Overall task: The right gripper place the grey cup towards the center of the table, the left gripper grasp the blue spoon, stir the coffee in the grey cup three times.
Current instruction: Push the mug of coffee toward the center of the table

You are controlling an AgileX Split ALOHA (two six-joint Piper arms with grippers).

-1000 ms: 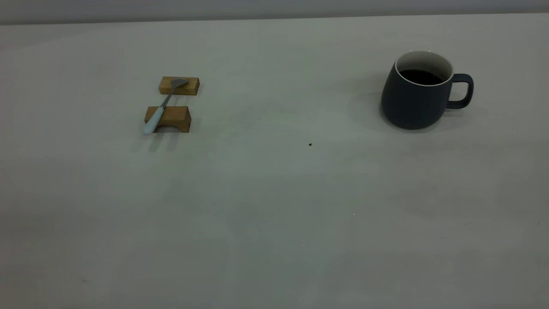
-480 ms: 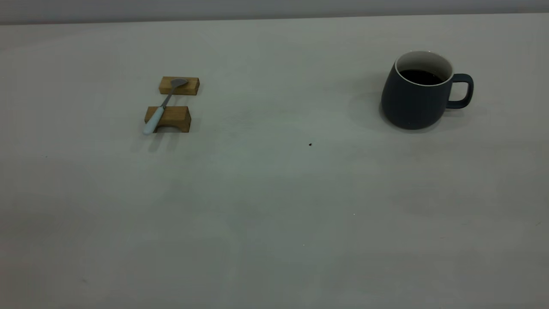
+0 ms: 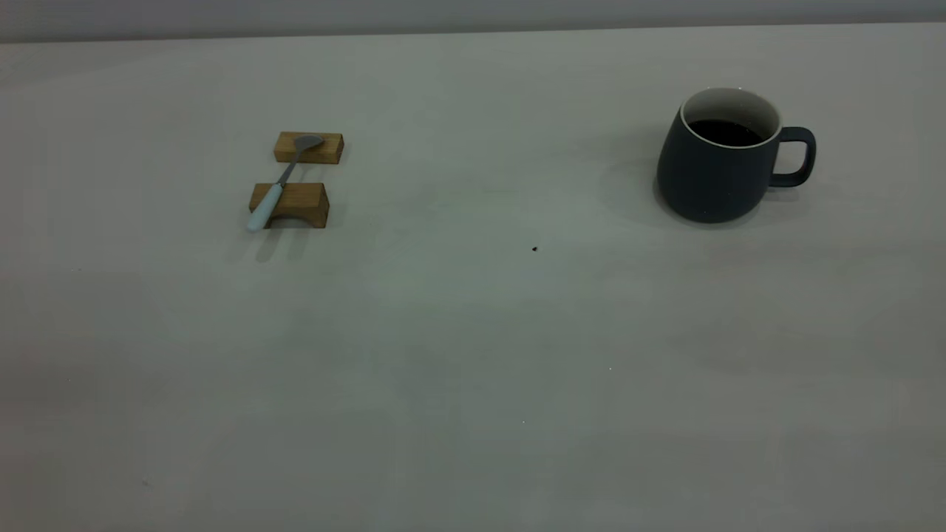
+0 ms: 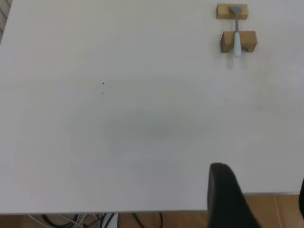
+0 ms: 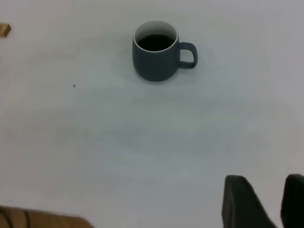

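Observation:
The grey cup (image 3: 713, 174) stands at the right side of the table (image 3: 473, 355), its handle pointing right, with dark coffee (image 3: 728, 133) inside. At the left, the blue spoon (image 3: 284, 181) lies across two wooden blocks, bowl on the far one. Neither gripper shows in the exterior view. In the left wrist view my left gripper (image 4: 261, 175) is open over the table's near edge, far from the spoon (image 4: 236, 33). My right gripper (image 5: 265, 178) shows a gap between its fingers with nothing in it, well short of the cup (image 5: 156, 61).
The spoon rests on a far wooden block (image 3: 309, 148) and a near arched block (image 3: 295, 205). A tiny dark speck (image 3: 534, 249) marks the table's middle. Brown floor and cables show past the table edge (image 4: 142, 211) in the left wrist view.

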